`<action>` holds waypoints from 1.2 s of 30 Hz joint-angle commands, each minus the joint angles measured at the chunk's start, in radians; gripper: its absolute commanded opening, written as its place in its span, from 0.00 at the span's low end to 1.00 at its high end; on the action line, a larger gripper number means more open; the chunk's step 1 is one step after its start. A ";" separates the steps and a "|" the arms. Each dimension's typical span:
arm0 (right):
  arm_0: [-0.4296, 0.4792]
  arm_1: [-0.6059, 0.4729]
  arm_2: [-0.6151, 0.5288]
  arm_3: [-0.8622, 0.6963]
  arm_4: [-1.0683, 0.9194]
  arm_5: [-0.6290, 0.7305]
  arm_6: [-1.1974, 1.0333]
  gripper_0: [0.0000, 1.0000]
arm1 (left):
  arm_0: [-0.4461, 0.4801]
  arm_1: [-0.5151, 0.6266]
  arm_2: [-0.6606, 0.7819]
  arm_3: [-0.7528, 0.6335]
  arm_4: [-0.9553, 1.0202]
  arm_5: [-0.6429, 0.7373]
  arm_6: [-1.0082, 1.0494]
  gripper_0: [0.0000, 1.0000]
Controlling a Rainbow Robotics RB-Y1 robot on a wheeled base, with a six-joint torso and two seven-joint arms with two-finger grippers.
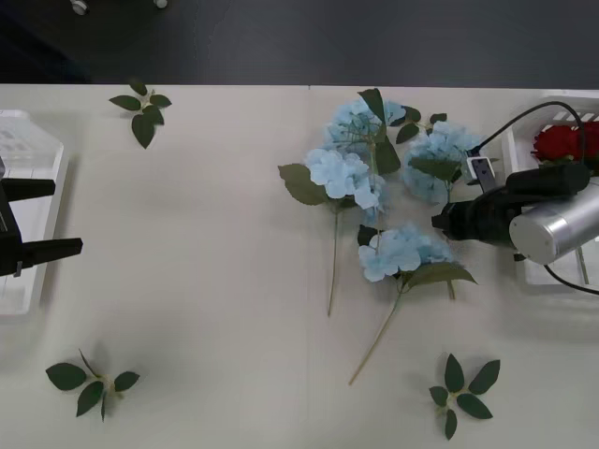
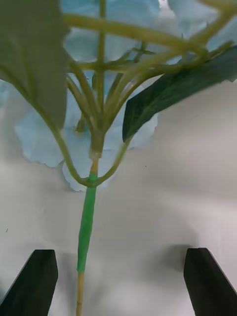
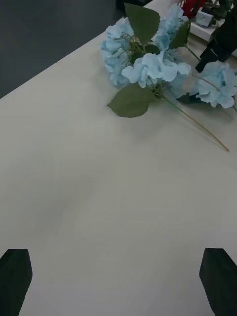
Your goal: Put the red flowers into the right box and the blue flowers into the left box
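Note:
Several blue flowers (image 1: 402, 251) lie bunched on the table right of centre, also seen from the left wrist as blue flowers (image 3: 148, 64). Red flowers (image 1: 562, 142) lie in the right box (image 1: 547, 273) at the table's right edge. My right gripper (image 1: 438, 222) is low over the bunch, between two blue clusters. In its wrist view the right gripper (image 2: 118, 281) is open, with a blue flower's green stem (image 2: 86, 222) running between the fingers, nearer one finger. My left gripper (image 1: 65, 217) hangs open and empty beside the left box (image 1: 28, 122); the left gripper (image 3: 116, 279) faces bare table.
Loose green leaf sprigs lie at the far left (image 1: 142, 103), near left (image 1: 89, 382) and near right (image 1: 461, 393). The table's far edge meets a dark floor. A cable loops over the right arm (image 1: 552, 210).

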 commanded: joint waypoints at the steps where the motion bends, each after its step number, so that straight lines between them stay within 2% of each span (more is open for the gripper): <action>1: -0.024 0.018 0.000 0.009 0.007 -0.001 -0.048 0.75 | 0.023 0.023 0.020 -0.025 0.003 -0.009 -0.068 1.00; 6: -0.026 0.017 0.006 0.011 0.002 -0.001 -0.045 0.74 | 0.023 0.023 0.020 -0.025 0.003 -0.009 -0.068 1.00; 7: -0.026 0.017 0.006 0.009 0.001 -0.001 -0.045 0.68 | 0.023 0.023 0.020 -0.025 0.003 -0.009 -0.068 1.00; 8: -0.026 0.017 0.006 0.011 -0.001 -0.001 -0.043 0.50 | 0.023 0.023 0.020 -0.025 0.003 -0.009 -0.068 1.00; 9: -0.026 0.017 0.008 0.009 -0.001 -0.001 -0.043 0.25 | 0.023 0.023 0.020 -0.025 0.003 -0.009 -0.068 1.00; 11: -0.026 0.015 0.006 0.011 -0.002 0.003 -0.042 0.00 | 0.023 0.023 0.020 -0.025 0.003 -0.009 -0.068 1.00; 28: -0.044 -0.020 0.005 -0.023 -0.033 0.065 -0.042 0.00 | 0.023 0.023 0.020 -0.025 0.003 -0.009 -0.068 1.00; 32: -0.046 -0.038 -0.092 -0.097 -0.081 0.167 -0.038 0.00 | 0.023 0.023 0.020 -0.025 0.003 -0.009 -0.068 1.00; 36: -0.047 -0.049 -0.256 -0.207 -0.160 0.371 -0.031 0.00 | 0.023 0.023 0.020 -0.025 0.003 -0.009 -0.068 1.00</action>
